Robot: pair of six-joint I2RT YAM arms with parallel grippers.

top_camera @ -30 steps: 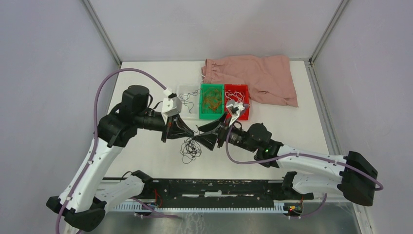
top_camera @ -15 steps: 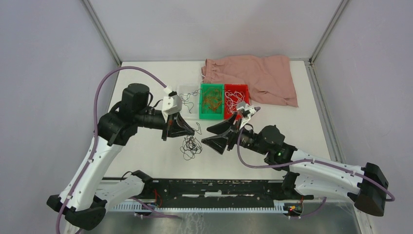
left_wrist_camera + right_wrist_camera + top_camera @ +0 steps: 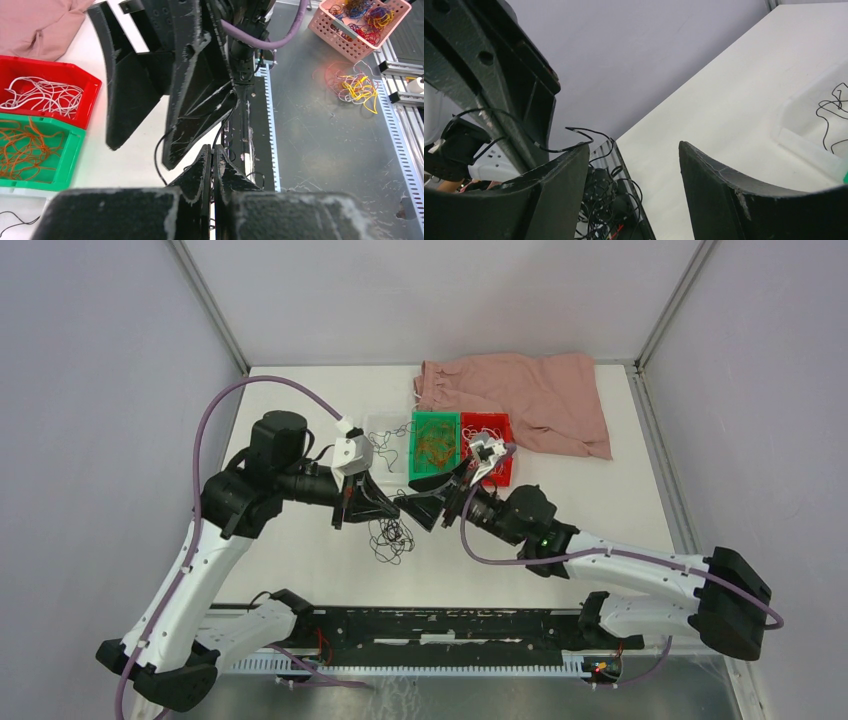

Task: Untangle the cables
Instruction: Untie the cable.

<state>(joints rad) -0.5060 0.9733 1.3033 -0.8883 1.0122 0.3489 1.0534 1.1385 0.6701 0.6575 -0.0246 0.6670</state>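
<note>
Top external view: three small bins stand in a row at the far middle of the white table (image 3: 300, 440). On the left, a clear bin (image 3: 380, 418) holds a few black strands (image 3: 384, 446). The green bin (image 3: 436, 416) in the middle holds orange-brown wires (image 3: 436, 445), and the red bin (image 3: 499, 418) on the right holds white wires (image 3: 42, 95). A pink cloth (image 3: 530, 395) lies crumpled behind and to the right of the red bin. In front of the bins the two arms meet tip to tip. The left gripper (image 3: 398, 504) has its fingers pressed together on a thin strand of the black cables (image 3: 390, 540) — the rest of that loose tangle sits just below its tip, over the table. The right gripper (image 3: 425, 508) faces it with its jaws spread apart and nothing between them; one black strand runs past its left finger in the right wrist view. The left wrist view also takes in a pink basket (image 3: 345, 37) of coloured wires on the grey metal shelf (image 3: 325, 150) at the near edge, with a loose yellow bundle (image 3: 360, 90) beside it. Plain pale grey walls close in the table on three sides.
</note>
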